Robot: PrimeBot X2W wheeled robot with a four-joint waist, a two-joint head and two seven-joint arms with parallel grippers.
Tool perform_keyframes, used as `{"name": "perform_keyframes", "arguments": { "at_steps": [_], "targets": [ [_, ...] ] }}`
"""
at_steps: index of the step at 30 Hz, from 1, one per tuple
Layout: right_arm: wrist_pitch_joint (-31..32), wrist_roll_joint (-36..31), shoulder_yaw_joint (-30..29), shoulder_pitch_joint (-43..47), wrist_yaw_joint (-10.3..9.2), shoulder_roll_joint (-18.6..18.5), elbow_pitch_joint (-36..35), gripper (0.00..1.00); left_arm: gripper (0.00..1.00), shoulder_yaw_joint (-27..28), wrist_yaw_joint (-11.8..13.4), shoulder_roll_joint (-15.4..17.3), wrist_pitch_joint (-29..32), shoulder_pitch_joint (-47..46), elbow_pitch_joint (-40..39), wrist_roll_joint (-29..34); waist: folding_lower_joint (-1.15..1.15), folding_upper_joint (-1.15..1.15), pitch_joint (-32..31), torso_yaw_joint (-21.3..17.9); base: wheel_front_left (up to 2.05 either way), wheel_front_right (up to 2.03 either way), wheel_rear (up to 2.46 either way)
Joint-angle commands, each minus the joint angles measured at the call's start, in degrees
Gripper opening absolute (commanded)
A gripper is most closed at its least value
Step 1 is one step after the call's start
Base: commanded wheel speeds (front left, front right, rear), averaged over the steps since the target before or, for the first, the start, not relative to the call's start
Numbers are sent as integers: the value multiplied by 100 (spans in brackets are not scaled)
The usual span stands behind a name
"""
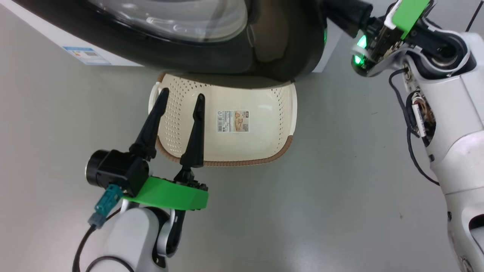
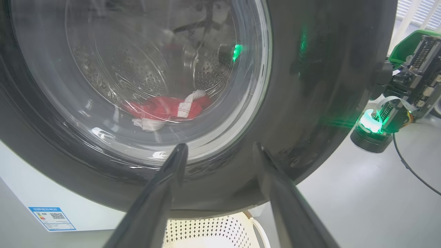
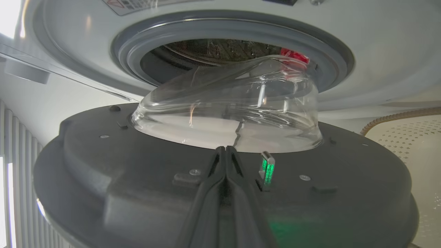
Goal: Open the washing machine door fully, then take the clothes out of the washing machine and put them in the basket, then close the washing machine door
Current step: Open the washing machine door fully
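Washing machine door (image 3: 103, 179) part open, glass bowl (image 3: 241, 103) bulging toward the drum (image 3: 213, 51), where the red clothes (image 2: 162, 108) lie. Basket (image 1: 227, 163) on the floor (image 1: 340, 189) under the door, long axis across the robot's front. Left fingers (image 1: 194, 132) spread wide, empty, over the basket; right fingers (image 3: 213, 199) pressed together, empty, tips at door's inner face.

The washing machine door (image 1: 227, 60) has a glossy black rim around clear glass. The clothes (image 2: 162, 107) are red with white trim. The basket (image 1: 245, 163) is cream and dot-perforated, its brown woven-look rim at six o'clock. The washing machine (image 3: 379, 41) is white.
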Motion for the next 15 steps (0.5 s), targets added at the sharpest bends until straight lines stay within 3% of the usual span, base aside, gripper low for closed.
{"name": "perform_keyframes", "arguments": {
  "at_steps": [1, 15],
  "targets": [
    [65, -80, 111, 135, 3, 177, -139, 0, 100, 198, 40, 97, -43, 104, -107, -16, 0, 0, -75, -37, 0, 0, 0],
    [153, -67, 489, 565, 3, 286, -227, 0, 100, 349, 21, 97, -43, 314, -58, 18, 0, 0, -330, -239, 0, 0, 0]
  ]
}}
